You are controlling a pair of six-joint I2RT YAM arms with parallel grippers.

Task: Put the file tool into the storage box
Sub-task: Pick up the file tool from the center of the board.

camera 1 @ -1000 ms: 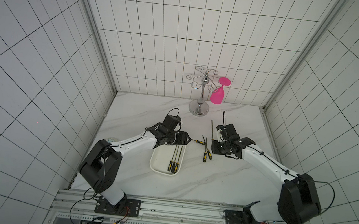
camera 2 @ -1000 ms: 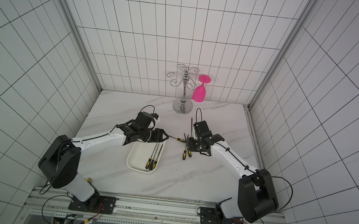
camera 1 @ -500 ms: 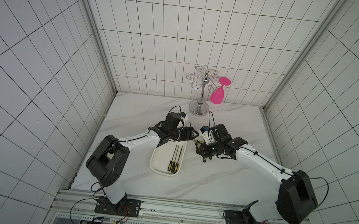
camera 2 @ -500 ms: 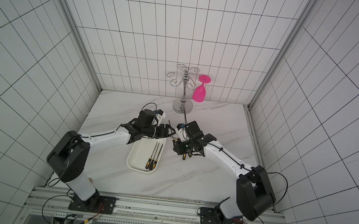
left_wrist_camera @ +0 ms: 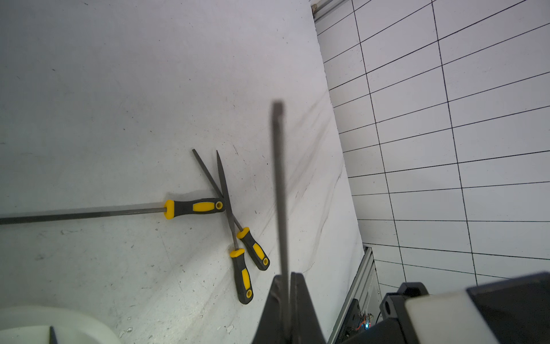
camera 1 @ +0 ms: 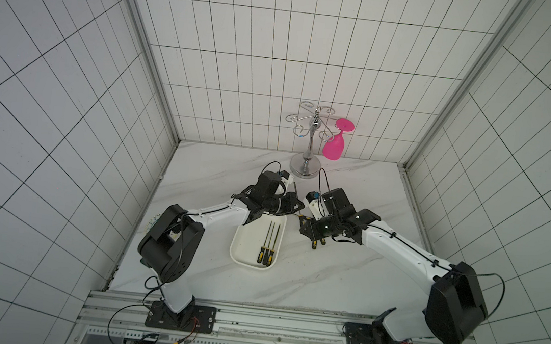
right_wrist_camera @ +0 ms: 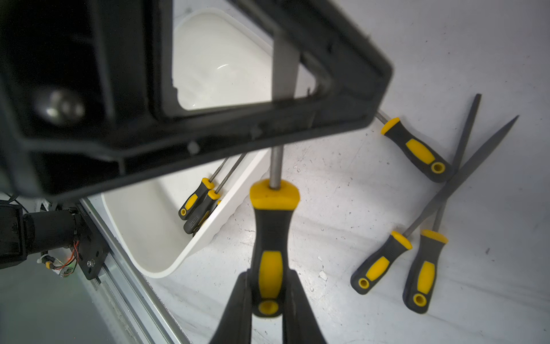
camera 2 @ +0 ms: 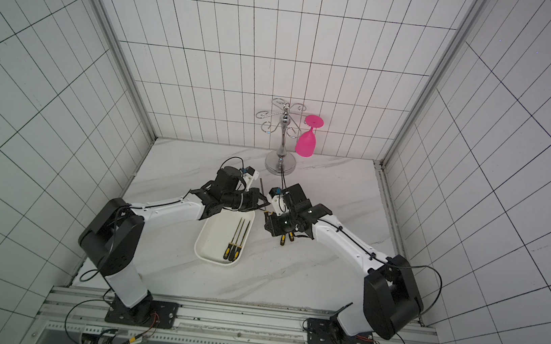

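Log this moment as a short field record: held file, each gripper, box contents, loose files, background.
held file: one file, gripped at both ends, mid handover
left gripper: shut on the file's metal blade
right gripper: around its black-and-yellow handle
storage box: three files inside, side by side
loose files: three on the table, two of them crossed
background: glass rack with pink glass hanging upside down

A chrome cup stand [camera 1: 308, 148] with curled wire arms rises at the back of the white marbled worktop [camera 1: 325, 277], close to the rear wall of white tiles [camera 1: 280, 57]. A pink goblet [camera 1: 334, 146] hangs upside down from one of its arms. An aluminium rail [camera 1: 284, 325] runs along the worktop's front edge.
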